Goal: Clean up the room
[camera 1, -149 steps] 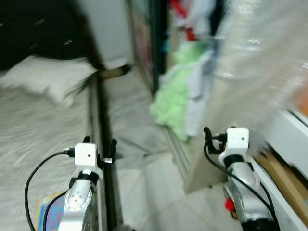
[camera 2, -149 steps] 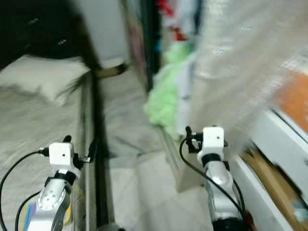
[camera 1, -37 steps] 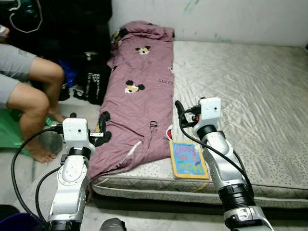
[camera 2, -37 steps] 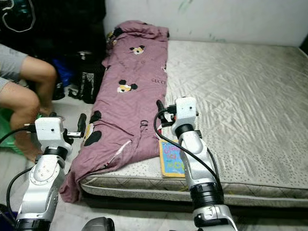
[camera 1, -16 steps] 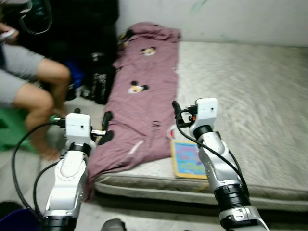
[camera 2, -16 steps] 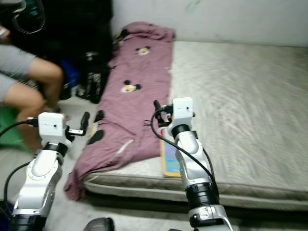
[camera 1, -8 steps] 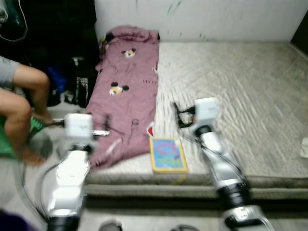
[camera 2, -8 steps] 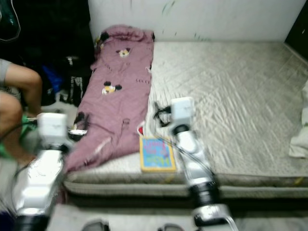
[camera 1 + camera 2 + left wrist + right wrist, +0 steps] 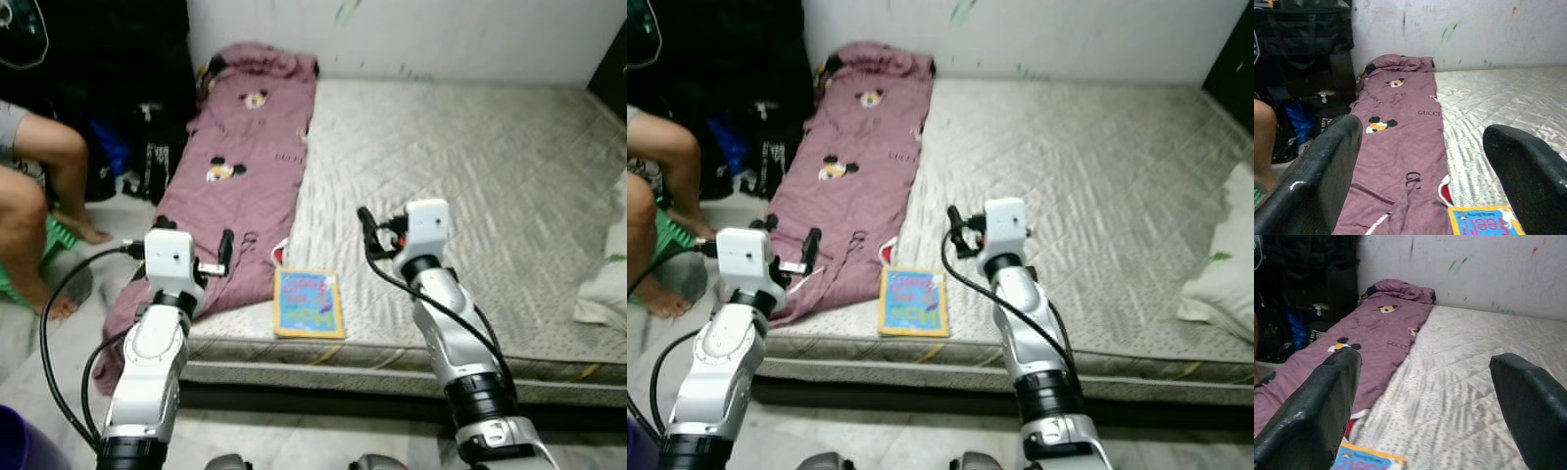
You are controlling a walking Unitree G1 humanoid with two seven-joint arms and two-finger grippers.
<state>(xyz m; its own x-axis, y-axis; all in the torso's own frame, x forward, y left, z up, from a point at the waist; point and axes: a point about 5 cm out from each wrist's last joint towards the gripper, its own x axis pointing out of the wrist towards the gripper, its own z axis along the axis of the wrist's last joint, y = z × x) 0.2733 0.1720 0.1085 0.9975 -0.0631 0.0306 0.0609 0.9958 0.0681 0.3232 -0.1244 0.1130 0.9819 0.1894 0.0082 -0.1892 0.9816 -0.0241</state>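
a person's bare legs (image 9: 39, 211) show at the far left, feet on the floor beside dark bags (image 9: 147, 147). the left gripper (image 9: 192, 253) hangs in the air with its fingers spread wide, empty, over the bed's left edge. a purple mickey-mouse blanket (image 9: 240, 171) lies along the left side of the grey quilted mattress (image 9: 470, 166), its lower end drooping off the edge. a colourful book (image 9: 308, 303) lies flat near the front edge, just beside the blanket. the right gripper (image 9: 364, 233) hovers above the mattress, fingers wide apart, holding nothing. a white pillow (image 9: 1220, 259) rests at the far right.
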